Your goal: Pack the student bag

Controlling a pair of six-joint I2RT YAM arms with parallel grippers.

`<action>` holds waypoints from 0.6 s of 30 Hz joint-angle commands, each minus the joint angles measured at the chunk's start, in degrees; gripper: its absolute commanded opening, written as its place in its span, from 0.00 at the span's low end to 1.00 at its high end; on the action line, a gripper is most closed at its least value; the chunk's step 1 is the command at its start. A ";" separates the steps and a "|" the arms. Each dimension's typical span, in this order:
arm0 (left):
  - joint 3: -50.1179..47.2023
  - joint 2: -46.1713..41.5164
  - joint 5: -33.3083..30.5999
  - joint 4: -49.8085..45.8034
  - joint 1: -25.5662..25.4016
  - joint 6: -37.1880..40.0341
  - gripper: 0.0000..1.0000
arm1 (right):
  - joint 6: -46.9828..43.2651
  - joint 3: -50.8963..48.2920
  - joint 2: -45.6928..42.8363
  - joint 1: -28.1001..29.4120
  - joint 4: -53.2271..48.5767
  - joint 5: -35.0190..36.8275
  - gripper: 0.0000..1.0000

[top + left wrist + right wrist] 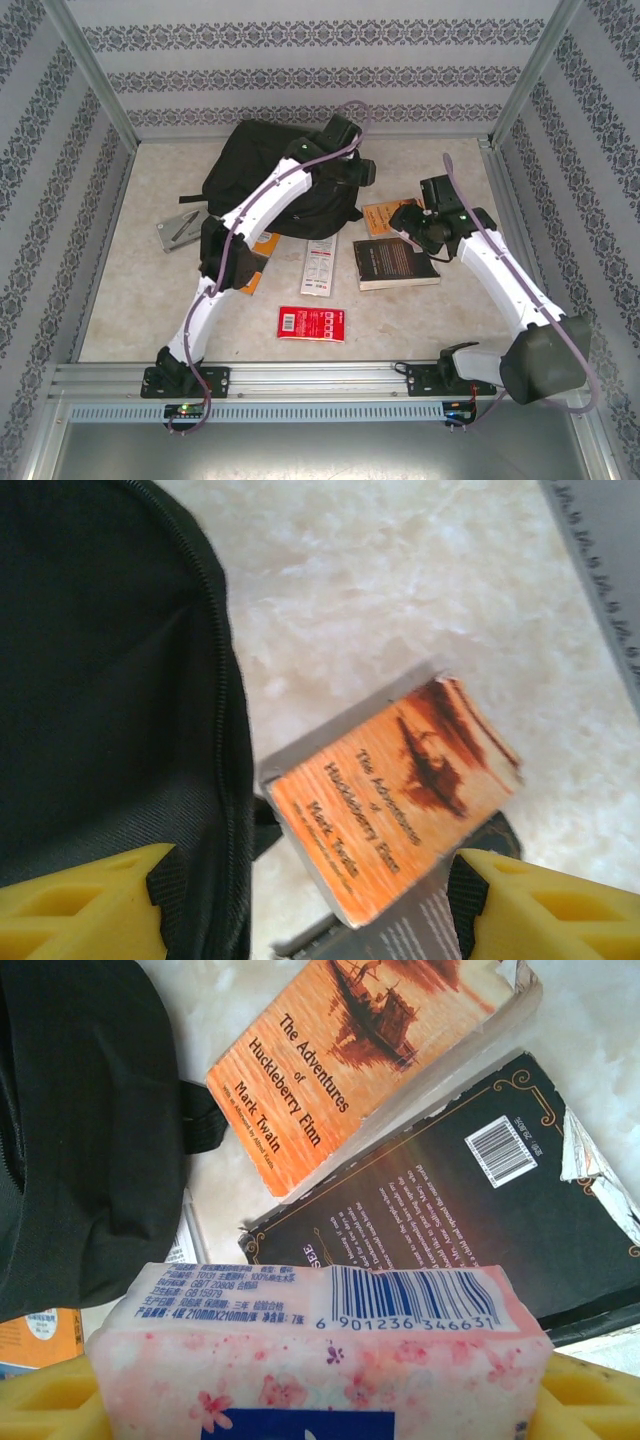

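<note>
Holding tissue pack (320, 1360), right gripper (412, 224) hangs by dark book (480, 1195).

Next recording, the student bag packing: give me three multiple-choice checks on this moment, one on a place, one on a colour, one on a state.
1. Where is the orange Huckleberry Finn book?
A) flat on the table beside the student bag
B) inside it
C) standing upright against the wall

2. What colour is the flat packet nearest the table's near edge?
A) green
B) red
C) blue

3. What is the right hand doing?
A) open, empty
B) gripping a strap
C) gripping a pink flowered packet

Answers:
1 A, it lies next to the bag's edge.
2 B, it is plainly red in the top view.
3 C, the barcoded packet sits between the yellow fingers.
</note>
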 commanded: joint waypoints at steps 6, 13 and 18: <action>3.03 3.93 -14.58 -0.90 -1.10 1.38 0.71 | -1.82 -4.13 -3.74 -1.15 4.70 -3.64 0.69; 3.93 7.54 -19.31 -1.66 -1.25 2.86 0.65 | -2.47 -7.04 -4.57 -1.25 7.55 -6.65 0.67; 4.05 7.51 -21.15 -1.40 -0.85 3.08 0.37 | -2.93 -8.59 -5.66 -0.97 8.61 -7.37 0.63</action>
